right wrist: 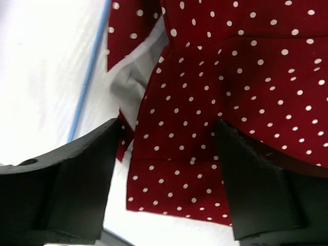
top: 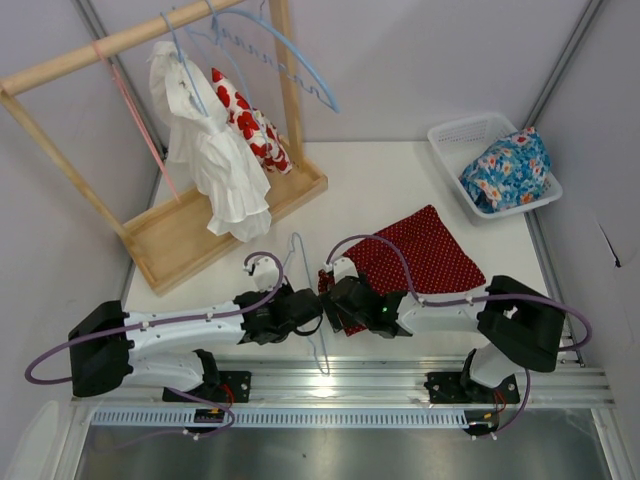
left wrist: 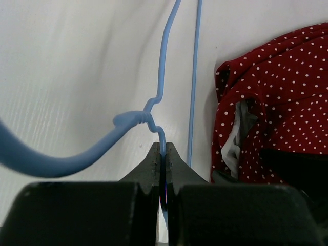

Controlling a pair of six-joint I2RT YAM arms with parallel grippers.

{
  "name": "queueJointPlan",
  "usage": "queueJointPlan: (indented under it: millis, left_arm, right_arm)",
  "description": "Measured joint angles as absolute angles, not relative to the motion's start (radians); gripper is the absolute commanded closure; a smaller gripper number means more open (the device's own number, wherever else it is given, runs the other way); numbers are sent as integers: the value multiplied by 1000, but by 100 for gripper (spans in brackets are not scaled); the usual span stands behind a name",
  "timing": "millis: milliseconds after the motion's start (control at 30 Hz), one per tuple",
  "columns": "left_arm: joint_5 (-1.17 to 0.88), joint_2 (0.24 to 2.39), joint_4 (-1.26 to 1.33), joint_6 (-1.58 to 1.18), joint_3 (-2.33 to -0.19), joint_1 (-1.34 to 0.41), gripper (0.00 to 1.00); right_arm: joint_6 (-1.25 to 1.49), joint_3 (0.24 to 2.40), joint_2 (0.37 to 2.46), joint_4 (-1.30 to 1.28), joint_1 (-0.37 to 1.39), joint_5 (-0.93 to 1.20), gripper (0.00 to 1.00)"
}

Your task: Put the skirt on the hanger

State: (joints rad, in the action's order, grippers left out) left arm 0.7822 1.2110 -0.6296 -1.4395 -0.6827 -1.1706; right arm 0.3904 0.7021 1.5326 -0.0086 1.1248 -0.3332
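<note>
Lying spread on the white tabletop (top: 380, 170), the dark red fabric skirt with tiny white polka dots (top: 425, 255) sits right of centre, its near-left corner hidden under the right tool (top: 340, 295) in the top view. The thin pale-blue wire hanger (top: 299, 262) is held off the table just left of the skirt, one shoulder end pointing away from the arms. Part of its frame is covered by the left arm, and only a short stretch shows again near the tabletop's front edge.

The left tool (left wrist: 163, 151) is clenched on the hanger wire just below the twisted neck. In the left wrist view the hook is a blurred blue curve cut off at the left border.

The right tool (right wrist: 169, 169) is spread wide, one black finger (right wrist: 82, 169) on either side of the skirt's folded edge, where some grey lining shows. Whether the fingers touch the fabric cannot be made out. A blue line of hanger wire (right wrist: 89, 77) runs beside the skirt there.

At the far left stands a wooden rack (top: 200, 235) carrying a white garment (top: 215, 160), a white cloth with red blotches (top: 250, 125), a thin pink hanger (top: 135, 110) and a larger blue hanger with a wavy bar (top: 290, 60). A white basket (top: 470, 130) at the far right holds a blue floral garment (top: 505, 170).
</note>
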Motion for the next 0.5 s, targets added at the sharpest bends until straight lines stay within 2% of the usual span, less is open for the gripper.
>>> queueJointPlan:
  millis: [100,133,200,233,333,500]
  left_arm:
    - [782,1211,-616,-1432,-683,-1171,100]
    - [782,1211,-610,-1428,-683,-1171,100]
    - [781,1211,-595,-1411,-682,-1171,100]
    - [780,1211,-583,-1404,-681,-1171,100]
    - [775,1211,-547,-1376,-680,-1171,100]
    - [770,1233,-497,-1353,-680,-1171,100]
  right_arm:
    - [377,720,1576,8,1126,-348,42]
    - [376,728,1587,15,1126,-351,57]
    - [369,741,1602,23,1127,-355,72]
    - [370,744,1605,28,1127,-355,83]
    - [381,741,1597,35,1121,-342,93]
    - [419,648,1477,116,1071,-230,100]
